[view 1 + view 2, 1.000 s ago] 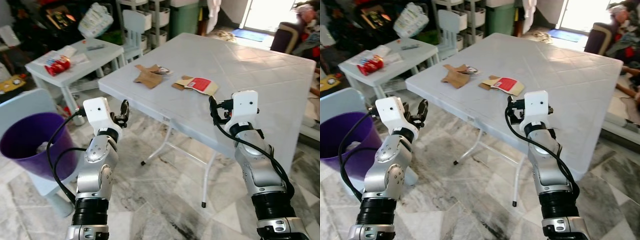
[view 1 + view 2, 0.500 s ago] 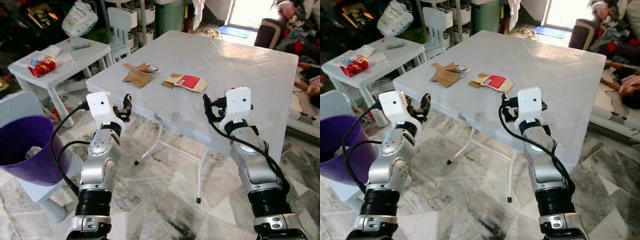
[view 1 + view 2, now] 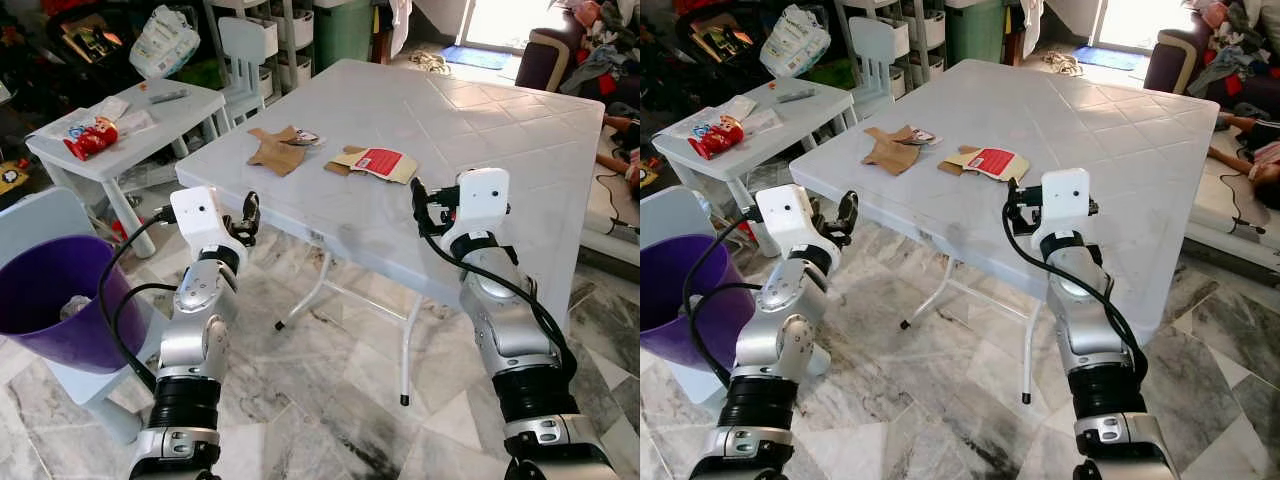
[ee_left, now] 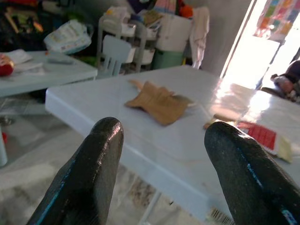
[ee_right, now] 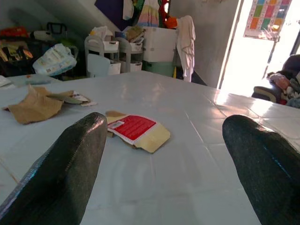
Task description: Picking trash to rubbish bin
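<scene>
On the white bench (image 3: 480, 120) lay two pieces of trash: a torn brown cardboard piece (image 3: 276, 152) near its left edge and, just beside it, a red-labelled flat packet (image 3: 385, 164). The left hand (image 3: 246, 215) hovered off the bench's near left corner, fingers (image 4: 93, 173) spread wide and empty. The right hand (image 3: 420, 205) hung above the near edge, pointing at the packet, also wide open. A purple bin (image 3: 55, 300) stood on a small light-blue chair to the left
</scene>
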